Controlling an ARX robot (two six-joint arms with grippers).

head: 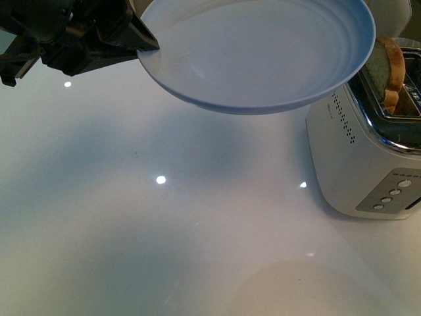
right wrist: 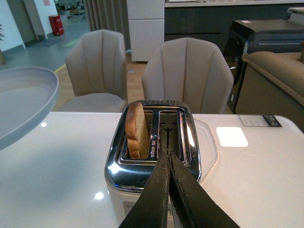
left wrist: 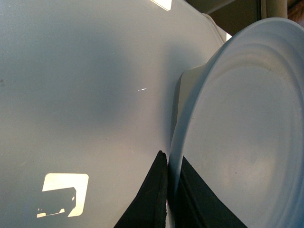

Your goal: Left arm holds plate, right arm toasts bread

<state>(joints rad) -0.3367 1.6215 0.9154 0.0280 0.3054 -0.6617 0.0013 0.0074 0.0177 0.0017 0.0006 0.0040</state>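
My left claw (head: 150, 46) grips the plate (head: 263, 59) over the glossy white bench (head: 164, 230). My right claw (right wrist: 169, 159), pinched together and empty, hangs by the toaster (right wrist: 142, 175) and bread (right wrist: 137, 130). Beige chairs (right wrist: 187, 76) stand behind.

The left hand (head: 148, 45) and right hand (right wrist: 167, 159) are matte black, angular, tapering to slim points.

Front camera looks down on table (head: 99, 230); all three views share the plate (head: 263, 52).
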